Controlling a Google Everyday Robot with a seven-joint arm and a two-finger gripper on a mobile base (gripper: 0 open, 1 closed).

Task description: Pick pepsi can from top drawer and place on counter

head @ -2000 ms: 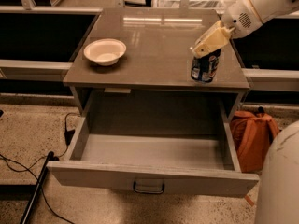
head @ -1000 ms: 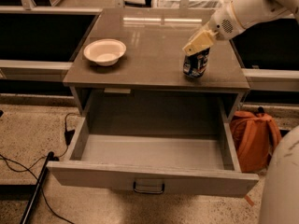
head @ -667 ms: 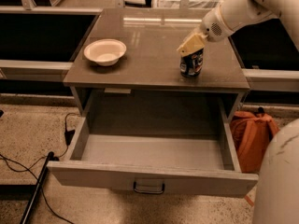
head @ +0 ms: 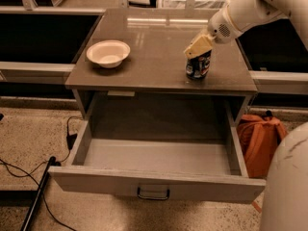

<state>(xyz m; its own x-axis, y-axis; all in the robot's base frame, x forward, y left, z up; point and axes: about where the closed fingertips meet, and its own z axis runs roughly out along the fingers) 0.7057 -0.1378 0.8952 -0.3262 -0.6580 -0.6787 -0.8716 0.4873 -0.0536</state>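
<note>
Standing upright on the desk (head: 154, 57), long axis vertical, the pepsi can (head: 198, 66) sits directly beneath the claw (head: 198, 48), which is releasing its top.

- Counter (head: 159, 57): open surface is found across the middle and rear, between the white bowl (head: 108, 53) at the left and the pepsi can (head: 198, 66) near the right front; the two are set well apart.
- Gripper (head: 198, 46): placed at the can's top. Approach from the upper right is blocked by the white arm (head: 240, 13).
- Top drawer (head: 154, 155): pulled out, with its inside reachable from above.
- Floor: an orange backpack (head: 257, 141) is lodged right of the drawer, and cables (head: 29, 177) are laid at the left.
</note>
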